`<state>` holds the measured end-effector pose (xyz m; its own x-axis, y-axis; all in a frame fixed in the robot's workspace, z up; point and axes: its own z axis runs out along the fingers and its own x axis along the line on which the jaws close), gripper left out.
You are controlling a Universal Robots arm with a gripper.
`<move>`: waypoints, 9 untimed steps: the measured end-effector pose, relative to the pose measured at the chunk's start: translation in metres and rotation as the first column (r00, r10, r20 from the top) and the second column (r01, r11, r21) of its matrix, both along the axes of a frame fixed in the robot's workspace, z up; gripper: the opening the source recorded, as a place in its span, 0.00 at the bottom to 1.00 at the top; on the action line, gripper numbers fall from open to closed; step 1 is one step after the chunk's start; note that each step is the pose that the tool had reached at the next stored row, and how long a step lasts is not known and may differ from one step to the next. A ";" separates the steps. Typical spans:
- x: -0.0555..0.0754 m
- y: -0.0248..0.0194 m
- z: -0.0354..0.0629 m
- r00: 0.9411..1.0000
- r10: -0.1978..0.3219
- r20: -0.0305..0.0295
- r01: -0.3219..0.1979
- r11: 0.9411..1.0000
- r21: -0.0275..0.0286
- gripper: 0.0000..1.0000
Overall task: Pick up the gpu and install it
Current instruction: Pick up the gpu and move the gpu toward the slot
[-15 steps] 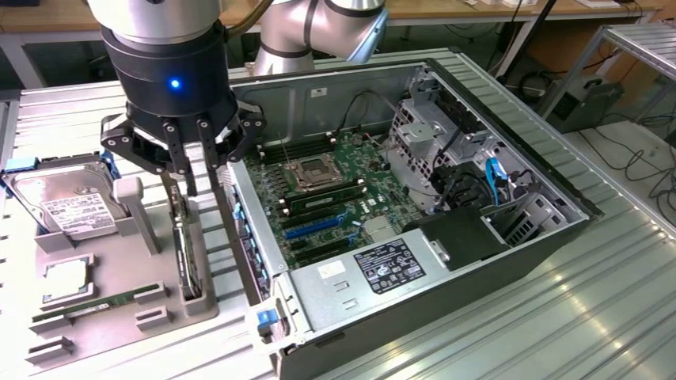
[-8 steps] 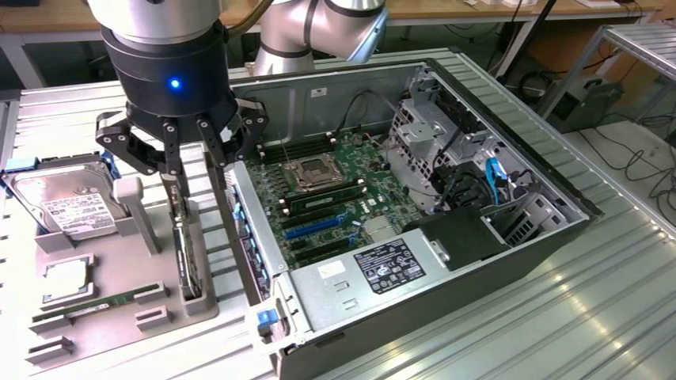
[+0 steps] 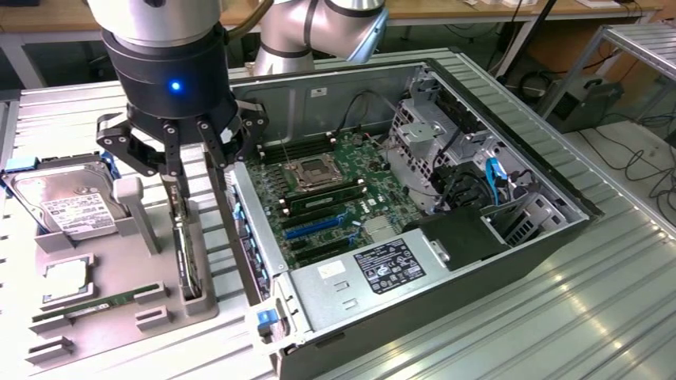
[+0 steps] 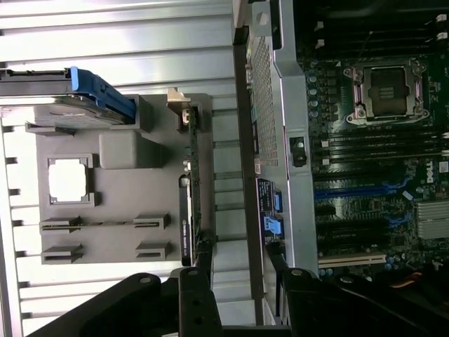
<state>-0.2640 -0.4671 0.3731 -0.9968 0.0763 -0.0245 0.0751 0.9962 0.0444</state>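
The gpu [image 3: 190,261] is a slim black card standing on its edge in a slot of the grey holder tray [image 3: 111,265], at the exterior view's left of the open computer case. Seen edge-on in the wrist view, the gpu [image 4: 189,189] runs along the holder's side nearest the case. My gripper [image 3: 199,207] hangs just above the card with its jaws open and nothing held. In the wrist view the gripper [image 4: 240,261] has one fingertip [image 4: 203,256] close over the card's end and the other over the case's rear panel.
The holder also carries a silver hard drive [image 3: 66,210], a square processor chip [image 3: 66,275] and a green RAM stick [image 3: 95,305]. The open case [image 3: 496,261] lies on the slatted metal table, its motherboard [image 3: 328,214] and blue expansion slots [image 4: 358,188] exposed.
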 end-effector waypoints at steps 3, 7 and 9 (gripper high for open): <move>0.000 0.0000 -0.0009 1.000 0.000 0.000 0.000 1.000 0.000 0.42; 0.000 -0.0001 -0.0022 1.000 0.000 0.000 0.000 1.000 0.000 0.42; -0.001 0.0000 -0.0034 1.000 0.000 0.000 0.000 1.000 0.000 0.42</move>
<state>-0.2650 -0.4671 0.3698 -0.9968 0.0763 -0.0245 0.0751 0.9962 0.0445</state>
